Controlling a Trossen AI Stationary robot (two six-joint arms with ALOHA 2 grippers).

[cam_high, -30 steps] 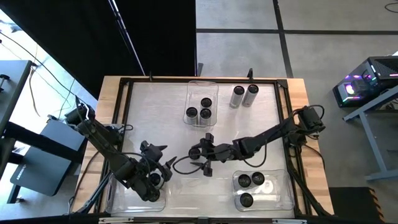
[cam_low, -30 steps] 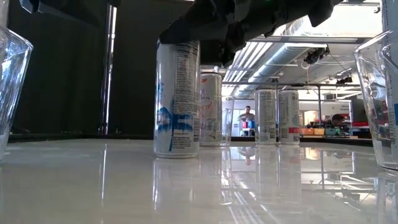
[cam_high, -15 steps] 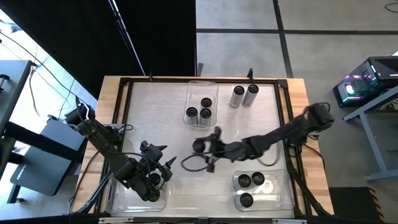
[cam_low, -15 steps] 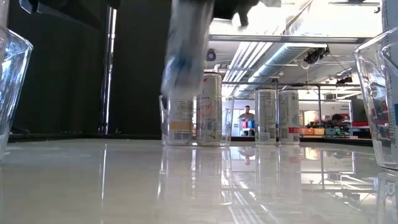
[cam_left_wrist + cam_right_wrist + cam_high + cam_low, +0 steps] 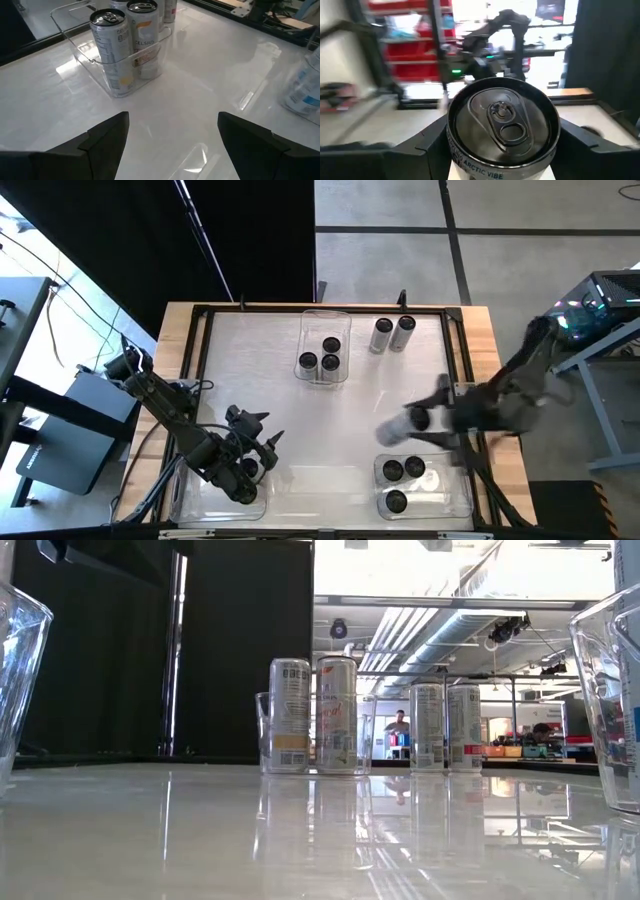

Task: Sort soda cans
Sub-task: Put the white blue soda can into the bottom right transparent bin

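1. Three soda cans are seen standing in the far clear bin (image 5: 325, 320) at the counter's far edge, near its middle: one (image 5: 331, 344) toward the back, two (image 5: 308, 362) (image 5: 331, 363) in front. This bin is judged sorted so far.
2. Three more cans (image 5: 393, 470) (image 5: 415, 468) (image 5: 396, 502) are seen in the near-right bin (image 5: 462, 500). Not yet judged done.
3. Two cans (image 5: 382, 333) (image 5: 403, 331) are left standing loose on the counter (image 5: 260, 380), just right of the far bin, touching or nearly so. These are still to be sorted.
4. One can (image 5: 405, 421) is held in the right hand (image 5: 432, 418), lying sideways in the grip, above the counter just beyond the near-right bin. From the right wrist view its dark top (image 5: 503, 120) fills the frame between the fingers, which are closed on its sides. It is judged to be in transit to the near-right bin, not yet released.
5. The left hand (image 5: 262, 455) is held low over the near-left of the counter, fingers spread, nothing between them. A clear bin wall (image 5: 185, 505) shows beneath that arm; a can's dark top is made out in it.
6. Tally as judged: at least seven binned, one in carry, two waiting.
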